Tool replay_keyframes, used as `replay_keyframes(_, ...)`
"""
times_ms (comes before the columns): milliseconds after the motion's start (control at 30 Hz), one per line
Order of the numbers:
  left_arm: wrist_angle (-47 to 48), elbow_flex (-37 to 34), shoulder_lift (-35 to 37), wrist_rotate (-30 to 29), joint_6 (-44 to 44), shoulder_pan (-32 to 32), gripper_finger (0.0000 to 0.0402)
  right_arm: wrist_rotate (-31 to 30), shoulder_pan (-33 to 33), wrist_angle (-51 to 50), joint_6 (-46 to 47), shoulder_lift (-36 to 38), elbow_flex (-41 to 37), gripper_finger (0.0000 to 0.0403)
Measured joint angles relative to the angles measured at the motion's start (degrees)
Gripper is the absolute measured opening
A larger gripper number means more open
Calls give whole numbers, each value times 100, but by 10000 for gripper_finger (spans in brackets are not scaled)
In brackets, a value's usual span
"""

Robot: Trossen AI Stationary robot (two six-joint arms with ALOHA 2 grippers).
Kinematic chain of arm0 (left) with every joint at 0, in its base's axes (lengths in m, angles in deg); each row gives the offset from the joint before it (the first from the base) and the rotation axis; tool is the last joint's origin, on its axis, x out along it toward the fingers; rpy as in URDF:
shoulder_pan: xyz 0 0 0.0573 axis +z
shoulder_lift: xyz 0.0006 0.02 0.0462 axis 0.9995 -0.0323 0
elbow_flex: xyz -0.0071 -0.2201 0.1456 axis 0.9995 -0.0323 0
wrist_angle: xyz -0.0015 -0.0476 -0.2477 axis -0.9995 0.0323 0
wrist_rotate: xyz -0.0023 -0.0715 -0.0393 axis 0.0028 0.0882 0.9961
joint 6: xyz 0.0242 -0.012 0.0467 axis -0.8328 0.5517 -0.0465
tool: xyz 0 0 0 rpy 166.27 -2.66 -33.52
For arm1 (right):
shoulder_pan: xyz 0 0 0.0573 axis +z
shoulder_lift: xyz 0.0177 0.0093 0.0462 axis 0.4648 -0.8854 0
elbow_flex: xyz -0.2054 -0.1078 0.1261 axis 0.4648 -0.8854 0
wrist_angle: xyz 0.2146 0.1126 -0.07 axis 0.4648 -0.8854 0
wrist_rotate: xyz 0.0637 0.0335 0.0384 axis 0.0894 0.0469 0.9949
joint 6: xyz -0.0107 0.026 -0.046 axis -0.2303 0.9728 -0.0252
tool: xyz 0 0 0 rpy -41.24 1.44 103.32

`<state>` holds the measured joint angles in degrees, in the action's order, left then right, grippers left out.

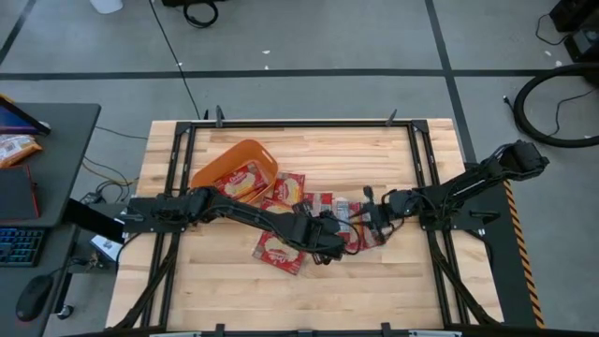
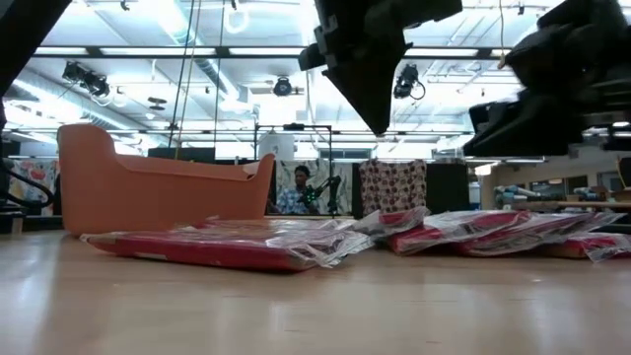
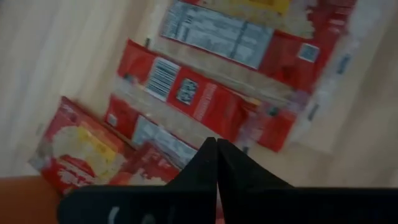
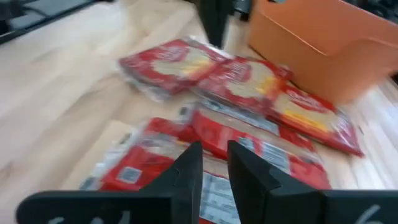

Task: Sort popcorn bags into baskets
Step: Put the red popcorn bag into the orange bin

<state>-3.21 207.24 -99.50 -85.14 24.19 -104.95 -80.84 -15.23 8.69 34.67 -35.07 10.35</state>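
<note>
Several red popcorn bags (image 1: 281, 248) lie flat in a loose heap at the table's middle, some showing white label panels (image 3: 214, 34). Others lie inside the orange basket (image 1: 217, 167), which stands far-left of the heap. My left gripper (image 1: 333, 243) hovers shut above the heap's near-right part; in the left wrist view its tips (image 3: 216, 143) are closed over the bags (image 3: 199, 93). My right gripper (image 1: 368, 218) hangs just right of it, fingers narrowly open (image 4: 214, 149) above a bag (image 4: 186, 168). In the low view both grippers (image 2: 380, 123) (image 2: 523, 123) stand clear above the bags (image 2: 217, 247).
Bare wood lies along the table's near edge (image 1: 309, 300) and far-right part. Black frame rails (image 1: 178, 150) run along the table's sides. A side desk on the left holds a keyboard (image 1: 19, 245) and an orange-and-white packet (image 1: 14, 148). A person (image 2: 296, 192) sits far behind.
</note>
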Motion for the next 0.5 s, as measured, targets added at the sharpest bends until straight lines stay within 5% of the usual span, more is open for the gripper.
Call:
replay_keyframes(200,-299,2,-229,162,-199,-93,41,-971,627,-3,-156,-64,39,129)
replay_keyframes(500,-745,6,-829,124,-283,-149,189,-1905,923,-21,-142,-381,325,210)
